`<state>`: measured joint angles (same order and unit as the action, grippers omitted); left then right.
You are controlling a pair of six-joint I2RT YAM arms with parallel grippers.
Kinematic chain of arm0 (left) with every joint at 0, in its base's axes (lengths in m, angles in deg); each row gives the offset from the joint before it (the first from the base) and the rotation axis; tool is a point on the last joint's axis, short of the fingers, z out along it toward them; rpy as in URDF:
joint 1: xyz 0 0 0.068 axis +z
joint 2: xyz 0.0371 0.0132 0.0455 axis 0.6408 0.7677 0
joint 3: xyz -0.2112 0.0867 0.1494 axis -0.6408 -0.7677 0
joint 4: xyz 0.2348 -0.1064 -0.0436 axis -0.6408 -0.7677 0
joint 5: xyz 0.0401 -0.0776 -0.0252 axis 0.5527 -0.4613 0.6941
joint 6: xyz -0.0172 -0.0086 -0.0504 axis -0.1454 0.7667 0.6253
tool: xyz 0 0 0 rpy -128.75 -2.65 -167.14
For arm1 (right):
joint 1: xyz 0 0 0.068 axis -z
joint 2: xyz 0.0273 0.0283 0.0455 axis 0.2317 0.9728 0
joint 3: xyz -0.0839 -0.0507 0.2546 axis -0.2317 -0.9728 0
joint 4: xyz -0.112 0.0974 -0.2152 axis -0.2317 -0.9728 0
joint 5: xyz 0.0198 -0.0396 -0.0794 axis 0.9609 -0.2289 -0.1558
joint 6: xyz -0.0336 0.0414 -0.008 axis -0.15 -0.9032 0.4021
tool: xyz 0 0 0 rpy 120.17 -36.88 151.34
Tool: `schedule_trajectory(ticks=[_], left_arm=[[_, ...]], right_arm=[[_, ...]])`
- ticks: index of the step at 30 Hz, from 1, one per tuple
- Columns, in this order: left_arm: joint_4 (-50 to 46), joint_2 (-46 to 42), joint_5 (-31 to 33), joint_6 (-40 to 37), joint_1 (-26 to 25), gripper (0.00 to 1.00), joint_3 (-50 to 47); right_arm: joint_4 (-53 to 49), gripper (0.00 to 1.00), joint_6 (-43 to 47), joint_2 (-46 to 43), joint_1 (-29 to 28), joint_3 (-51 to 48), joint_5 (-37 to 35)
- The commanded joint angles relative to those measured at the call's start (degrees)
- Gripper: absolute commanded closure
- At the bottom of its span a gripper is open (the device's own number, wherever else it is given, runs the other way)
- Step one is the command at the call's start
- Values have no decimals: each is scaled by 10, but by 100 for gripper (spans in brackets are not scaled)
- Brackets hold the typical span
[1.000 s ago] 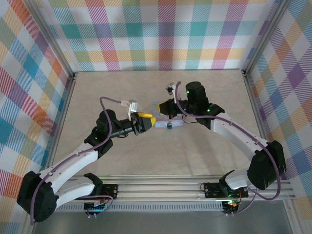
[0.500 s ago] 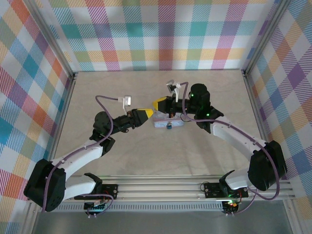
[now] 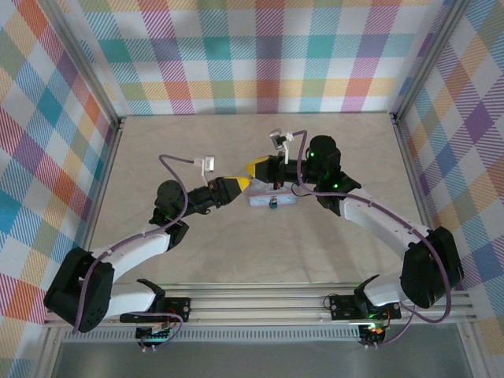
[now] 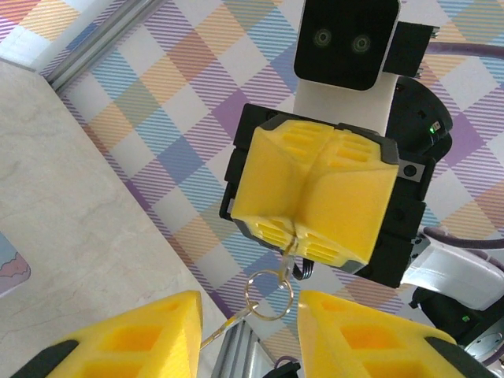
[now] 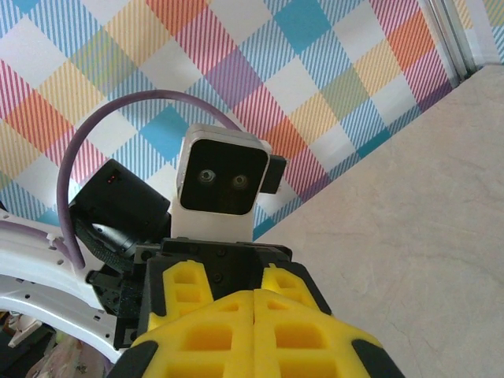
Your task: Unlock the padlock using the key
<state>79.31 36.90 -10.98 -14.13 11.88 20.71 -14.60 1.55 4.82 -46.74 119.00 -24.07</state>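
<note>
My right gripper (image 3: pixel 258 168) hangs above the table, shut on a small key (image 4: pixel 293 250); its yellow fingers (image 4: pixel 315 201) fill the middle of the left wrist view. A wire key ring (image 4: pixel 268 295) dangles from the key, and a second thin key (image 4: pixel 224 331) hangs off the ring. My left gripper (image 3: pixel 239 186) faces the right one tip to tip. Its fingers (image 4: pixel 142 335) stand open on either side of the ring without touching it. On the table below lies a pale blue flat case (image 3: pixel 272 197) with a small blue piece (image 3: pixel 273 205) at its near edge, possibly the padlock, too small to tell.
Checked fabric walls and aluminium posts (image 3: pixel 118 126) fence the beige table (image 3: pixel 236 252) on three sides. A corner of the pale blue case (image 4: pixel 9 272) shows at the left edge of the left wrist view. Purple cables loop off both wrists.
The right gripper rose from over the case and moved back. The left gripper followed up and right until the hanging ring sat between its fingers, which narrowed a little.
</note>
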Motion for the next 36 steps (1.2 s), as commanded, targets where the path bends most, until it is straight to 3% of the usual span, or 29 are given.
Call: schedule_trajectory(ticks=[1,8,15,22,26,28,29,33,36], left_arm=[[54,14,-12,14,3,66,28],[82,32,-16,31,-2,67,40],[79,41,-22,31,-14,79,44],[73,44,-24,29,-21,81,46],[69,45,-25,27,-22,99,47],[67,44,-22,27,-22,100,44],[64,42,-19,24,-22,100,43],[8,13,3,-17,-20,100,24],[-72,-20,22,-67,-13,100,9]], right_arm=[[26,100,-4,-2,0,-3,16],[18,100,0,2,-2,-1,13],[23,100,-3,3,-2,1,7],[13,100,-3,3,-2,4,1],[12,100,-3,2,-2,4,-4],[10,100,-7,1,-2,4,-11],[5,96,-11,0,-2,4,-21],[-82,47,-7,-26,1,21,-81],[-208,36,8,-57,4,36,-166]])
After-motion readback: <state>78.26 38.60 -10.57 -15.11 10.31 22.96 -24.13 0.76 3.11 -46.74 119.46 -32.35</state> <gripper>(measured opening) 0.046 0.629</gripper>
